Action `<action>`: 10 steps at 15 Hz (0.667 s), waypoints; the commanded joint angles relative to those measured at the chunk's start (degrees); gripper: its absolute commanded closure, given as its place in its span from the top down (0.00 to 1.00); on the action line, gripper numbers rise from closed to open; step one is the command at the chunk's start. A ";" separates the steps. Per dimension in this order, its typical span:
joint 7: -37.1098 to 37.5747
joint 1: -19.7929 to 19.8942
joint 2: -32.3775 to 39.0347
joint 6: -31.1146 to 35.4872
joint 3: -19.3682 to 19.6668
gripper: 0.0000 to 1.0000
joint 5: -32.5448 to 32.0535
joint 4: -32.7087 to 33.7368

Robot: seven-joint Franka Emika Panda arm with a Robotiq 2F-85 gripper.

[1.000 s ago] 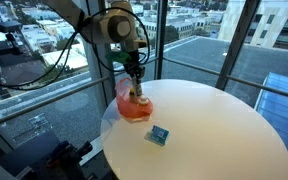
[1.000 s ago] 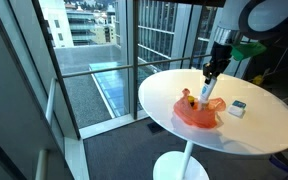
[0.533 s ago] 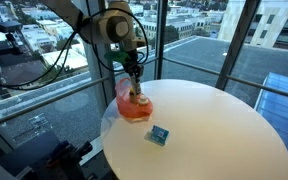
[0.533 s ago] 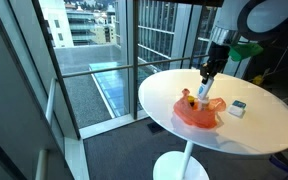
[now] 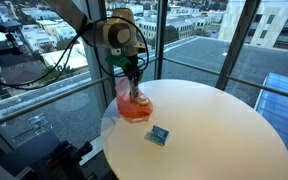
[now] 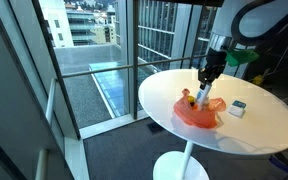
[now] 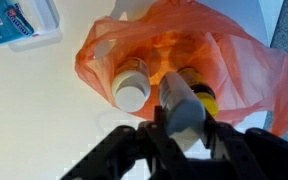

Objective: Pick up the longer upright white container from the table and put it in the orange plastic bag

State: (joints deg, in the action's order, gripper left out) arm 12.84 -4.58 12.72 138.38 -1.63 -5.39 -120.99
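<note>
My gripper is shut on the long white container, which leans with its lower end inside the open mouth of the orange plastic bag. Inside the bag I see a white-capped bottle and a yellow-lidded bottle. In both exterior views the gripper holds the container partly in the bag near the table's window-side edge.
The round white table carries a small blue-and-white box, also at the top left of the wrist view. Glass walls stand close behind the table.
The arm has come down slightly; the gripper and the container sit a little lower at the bag than a second ago.
</note>
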 commanded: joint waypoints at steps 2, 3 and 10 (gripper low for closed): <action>-2.94 0.93 2.82 0.27 0.05 0.12 3.06 2.25; -2.96 1.00 3.26 0.23 0.19 0.12 3.15 2.41; -2.96 1.78 6.66 -1.07 0.76 0.12 3.87 4.24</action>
State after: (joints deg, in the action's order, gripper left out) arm 11.85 -3.41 17.59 138.43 -0.92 -3.34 -119.24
